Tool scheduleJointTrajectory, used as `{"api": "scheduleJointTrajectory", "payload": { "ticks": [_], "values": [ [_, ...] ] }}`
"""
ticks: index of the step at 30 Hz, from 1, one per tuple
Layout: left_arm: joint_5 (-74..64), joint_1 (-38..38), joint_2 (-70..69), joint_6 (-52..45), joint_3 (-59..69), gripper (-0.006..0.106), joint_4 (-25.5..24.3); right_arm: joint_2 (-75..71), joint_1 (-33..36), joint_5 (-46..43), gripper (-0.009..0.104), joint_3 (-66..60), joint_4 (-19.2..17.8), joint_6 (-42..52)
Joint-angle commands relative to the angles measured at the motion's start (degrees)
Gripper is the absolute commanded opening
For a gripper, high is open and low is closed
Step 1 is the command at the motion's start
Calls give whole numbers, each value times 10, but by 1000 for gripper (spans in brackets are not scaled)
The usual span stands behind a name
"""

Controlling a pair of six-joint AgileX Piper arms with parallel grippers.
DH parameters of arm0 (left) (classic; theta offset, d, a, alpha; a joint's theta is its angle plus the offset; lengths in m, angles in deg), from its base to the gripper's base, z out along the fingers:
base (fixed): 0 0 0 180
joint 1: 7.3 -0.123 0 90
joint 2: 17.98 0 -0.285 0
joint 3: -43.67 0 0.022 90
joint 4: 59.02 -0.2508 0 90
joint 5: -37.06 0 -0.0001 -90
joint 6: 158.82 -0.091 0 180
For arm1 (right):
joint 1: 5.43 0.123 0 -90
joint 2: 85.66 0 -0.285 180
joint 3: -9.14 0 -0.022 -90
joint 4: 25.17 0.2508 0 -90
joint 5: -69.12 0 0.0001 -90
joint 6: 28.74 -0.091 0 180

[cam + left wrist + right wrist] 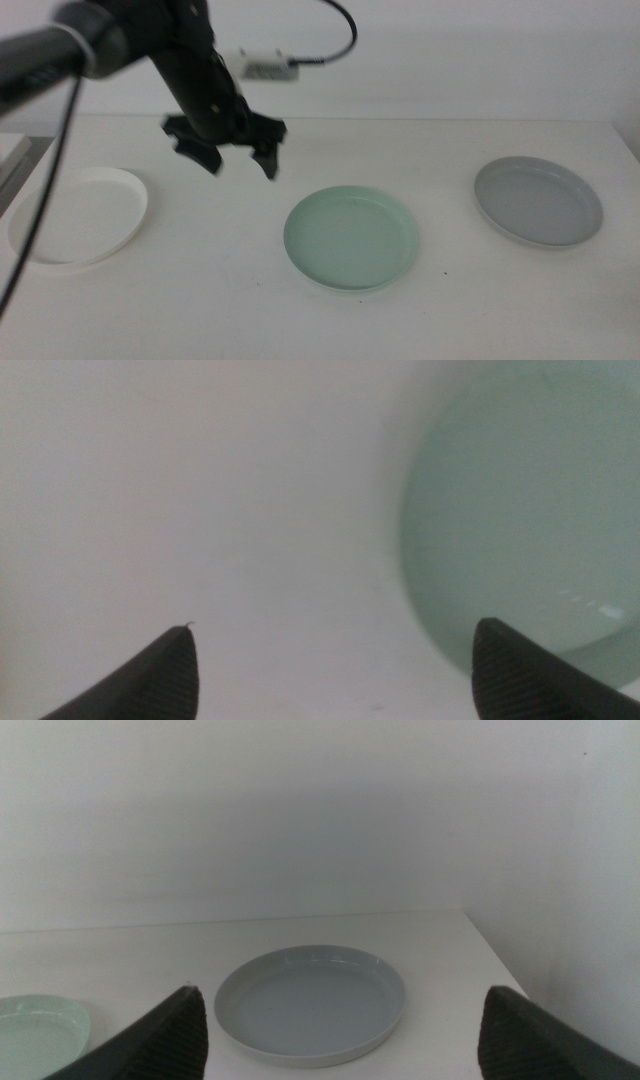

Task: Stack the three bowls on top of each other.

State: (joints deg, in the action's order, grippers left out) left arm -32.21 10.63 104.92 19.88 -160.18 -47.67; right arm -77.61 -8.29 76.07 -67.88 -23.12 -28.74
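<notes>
Three shallow bowls sit apart on the white table [230, 300]. The white bowl [78, 215] is at the left, the mint green bowl [351, 237] in the middle, the grey bowl [537, 200] at the right. My left gripper [238, 160] hangs open and empty above the table, between the white and mint green bowls. Its wrist view [330, 665] shows bare table and part of the mint green bowl [530, 510]. My right gripper [345, 1030] is open and empty, out of the middle view, facing the grey bowl [312, 1004]; the mint green bowl's edge [40, 1030] shows beside it.
A white wall rises behind the table. The table's right edge [625, 140] runs close to the grey bowl. A black cable [40, 200] hangs from the left arm over the white bowl.
</notes>
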Motion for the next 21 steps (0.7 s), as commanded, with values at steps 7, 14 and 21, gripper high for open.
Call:
{"api": "scheduleJointTrajectory", "payload": {
  "ticks": [7,14,21],
  "values": [
    [-7,-68,-100,16,41,94,-87,-3,0,-7,93,-2,-5,0],
    [-7,-181,-143,-37,96,94,-101,-3,0,-7,93,-2,-5,0],
    [-7,-310,-139,-113,103,94,-92,-3,0,-7,93,-2,-5,0]
  ]
}}
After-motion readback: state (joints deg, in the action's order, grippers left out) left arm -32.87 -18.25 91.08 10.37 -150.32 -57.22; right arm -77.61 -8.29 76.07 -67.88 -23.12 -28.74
